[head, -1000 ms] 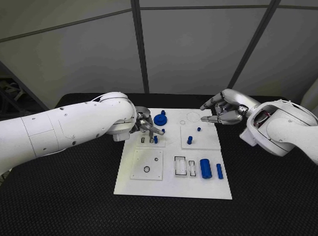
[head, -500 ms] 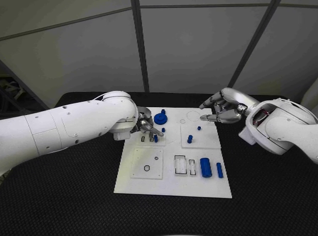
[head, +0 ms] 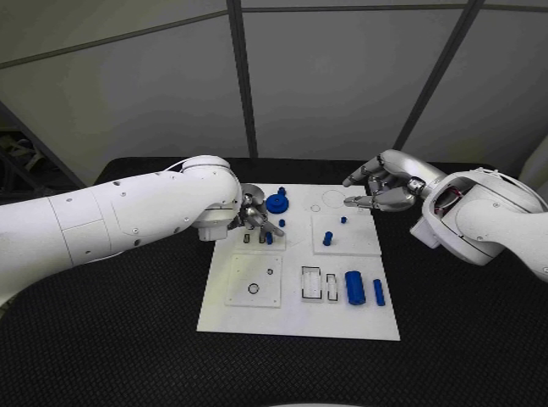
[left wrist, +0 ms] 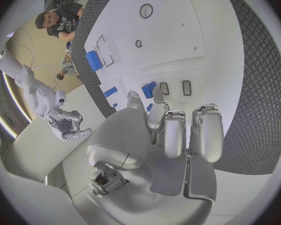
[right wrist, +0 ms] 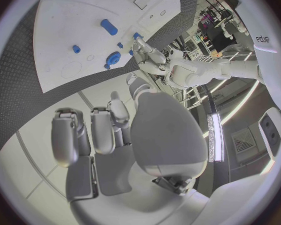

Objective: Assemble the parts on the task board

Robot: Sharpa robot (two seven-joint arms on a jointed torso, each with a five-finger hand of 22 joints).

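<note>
A: near edge of the task board (head: 293, 326) first. Two blue cylinders (head: 355, 290) lie side by side at the near right, just beside a pair of outlined rectangular slots (head: 312, 285). My guess is they're parked there so they sit right next to where they go. A small black ring (head: 252, 292) sits on the raised panel at the near left

B: and the middle?

A: two short blue pegs (head: 327, 240) stand upright in the right-hand panel, so that bit looks done or at least started. Across from them the left hand (head: 257, 216) is down over the left panel, fingertips right at a small blue part (head: 267, 239) beside two little slots

B: is it gripping it?

A: honestly can't tell. In the left wrist view the fingers (left wrist: 178, 130) are curled together over the blue bits and hide the contact. Reads like it's lining a piece up with a slot, hence the low close pose, but that's my take

B: further back?

A: a blue gear-shaped piece (head: 278, 203) sits on the board just behind that hand. The right hand (head: 381, 188) hovers off the far right corner, fingers loosely bent with gaps between them, holding nothing. Probably staying clear of the left arm's work
</note>
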